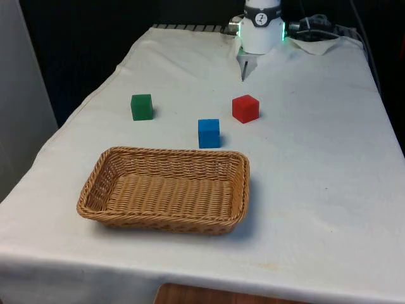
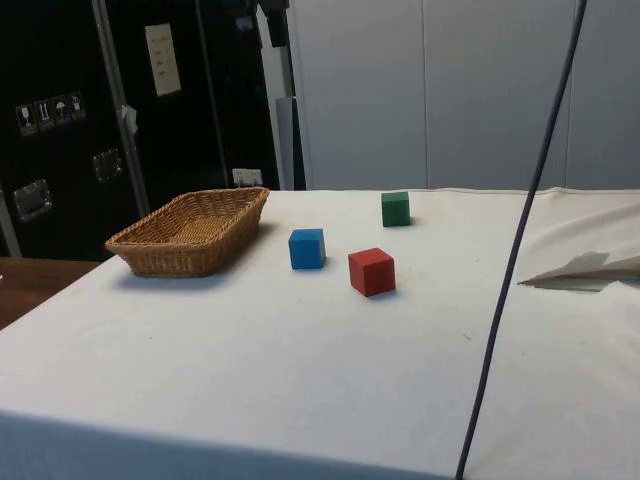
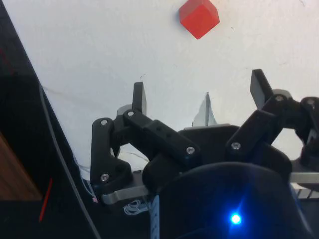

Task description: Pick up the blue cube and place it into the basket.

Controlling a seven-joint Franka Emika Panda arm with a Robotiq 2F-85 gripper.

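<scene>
The blue cube (image 1: pixel 209 133) (image 2: pixel 307 248) rests on the white cloth, just beyond the far rim of the wicker basket (image 1: pixel 158 223) (image 2: pixel 178 262). Nothing lies in the basket. In the wrist view my gripper (image 3: pixel 199 92) is open above bare cloth, with nothing between its fingers (image 3: pixel 139 97). It hangs high above the table. The red cube (image 3: pixel 199 17) lies some way ahead of the fingertips.
A red cube (image 1: pixel 245 108) (image 2: pixel 371 271) stands close to the blue one, on the front view's right. A green cube (image 1: pixel 142 106) (image 2: pixel 395 208) sits off to the front view's left. A dark cable (image 2: pixel 510 270) hangs across the side view.
</scene>
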